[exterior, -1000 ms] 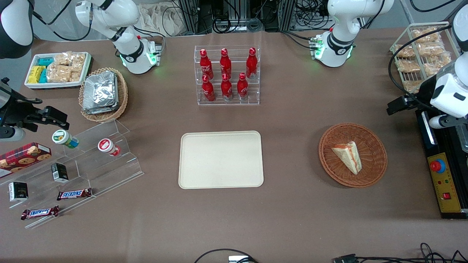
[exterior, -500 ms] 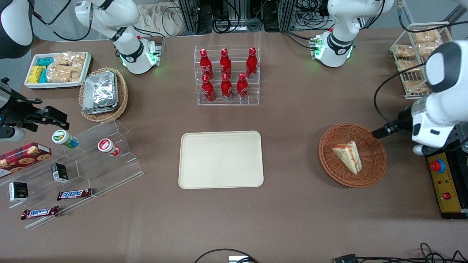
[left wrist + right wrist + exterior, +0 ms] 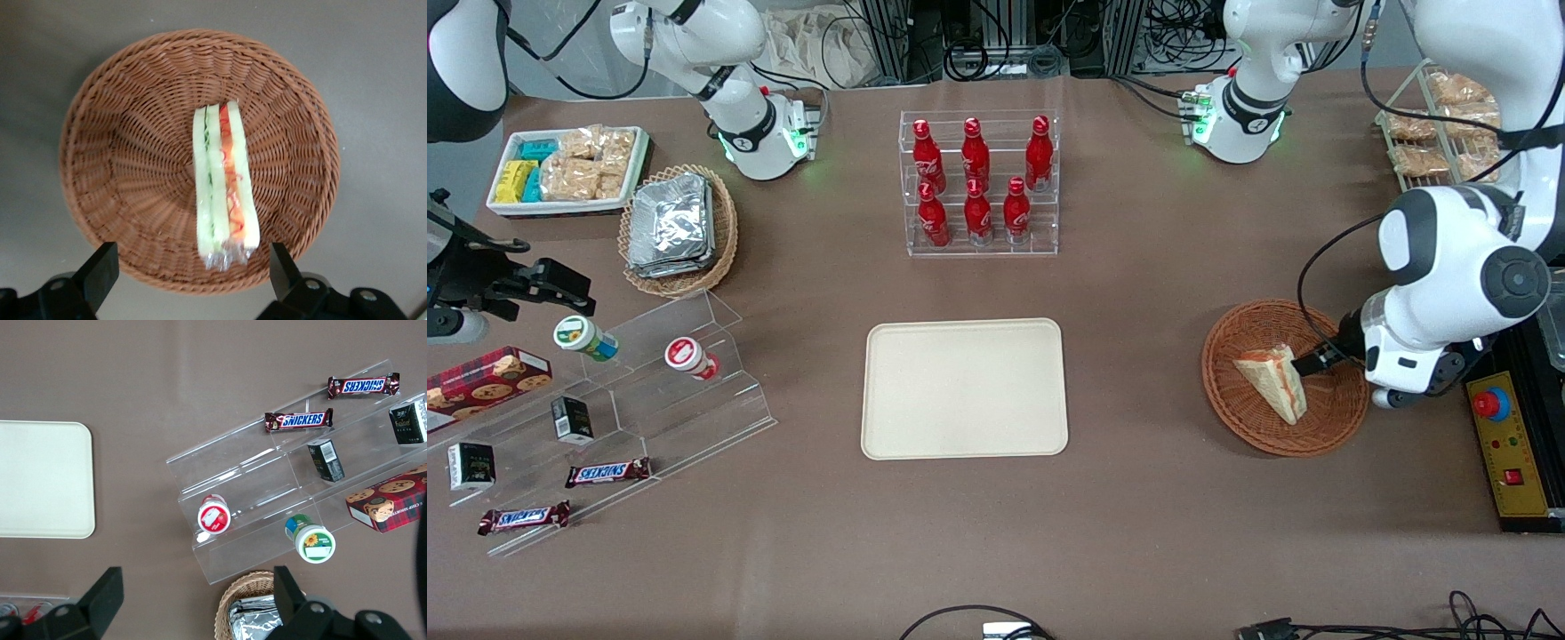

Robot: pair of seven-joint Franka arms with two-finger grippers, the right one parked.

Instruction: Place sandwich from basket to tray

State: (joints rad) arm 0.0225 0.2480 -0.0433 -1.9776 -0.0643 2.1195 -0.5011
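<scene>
The gripper point(image 3: 190, 267) hangs above the wicker basket point(image 3: 1232, 404), jaws spread wide and holding nothing. In the wrist view the two fingertips point(image 3: 100, 267) straddle the rim of the basket, with the near end of the sandwich point(image 3: 222, 183) lined up between them. The sandwich lies on its side in the middle of the basket, a wrapped triangular wedge, its orange-red and green filling stripes facing up.

This looks like the approach-to-grasp step; nothing is lifted yet. The cream tray point(image 3: 964, 388) sits bare at the centre of the surface, well apart from the basket, toward the parked arm's end. The next move calls for a straight descent so the jaws bracket the wedge across its bread faces, then a gentle close, since soft bread in slick wrap could squash or slip.
</scene>
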